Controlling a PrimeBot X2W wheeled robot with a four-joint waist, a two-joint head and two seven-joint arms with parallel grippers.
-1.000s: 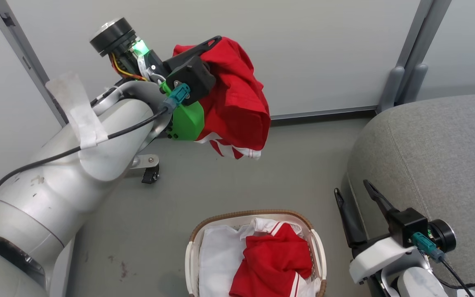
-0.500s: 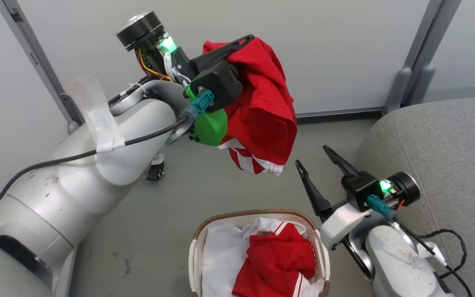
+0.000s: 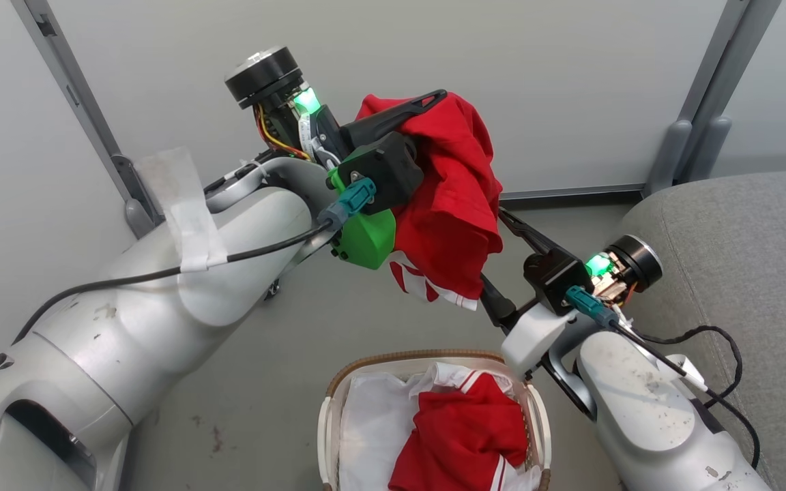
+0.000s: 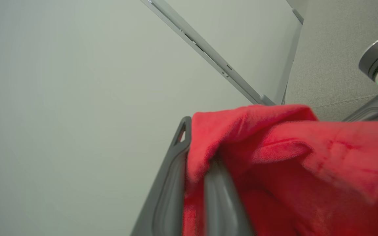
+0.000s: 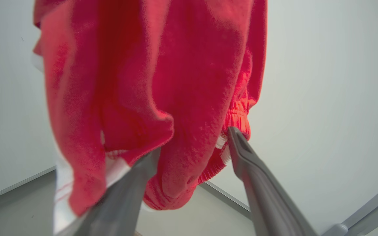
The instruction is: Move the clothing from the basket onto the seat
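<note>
My left gripper [image 3: 434,109] is held high before the wall, shut on a red garment [image 3: 454,204] that hangs down from it, white trim at the lower hem. In the left wrist view the garment [image 4: 290,154] drapes over my left gripper [image 4: 199,144]. My right gripper [image 3: 492,252] is open, its fingers reaching either side of the garment's lower part; in the right wrist view the garment [image 5: 162,82] hangs between the tips of my right gripper [image 5: 194,144]. A second red garment [image 3: 475,436] lies in the basket [image 3: 420,358]. The grey seat [image 3: 741,239] is at right.
The white liner [image 3: 372,423] fills the basket's left half. Grey floor [image 3: 311,327] lies between basket and wall. A pale wall panel [image 3: 536,82] with grey metal posts [image 3: 700,129] stands behind. A black cable [image 3: 700,334] trails over the seat's edge.
My right arm has risen from the lower right up to the hanging garment, its fingers now on either side of it. The left arm has carried the garment rightward.
</note>
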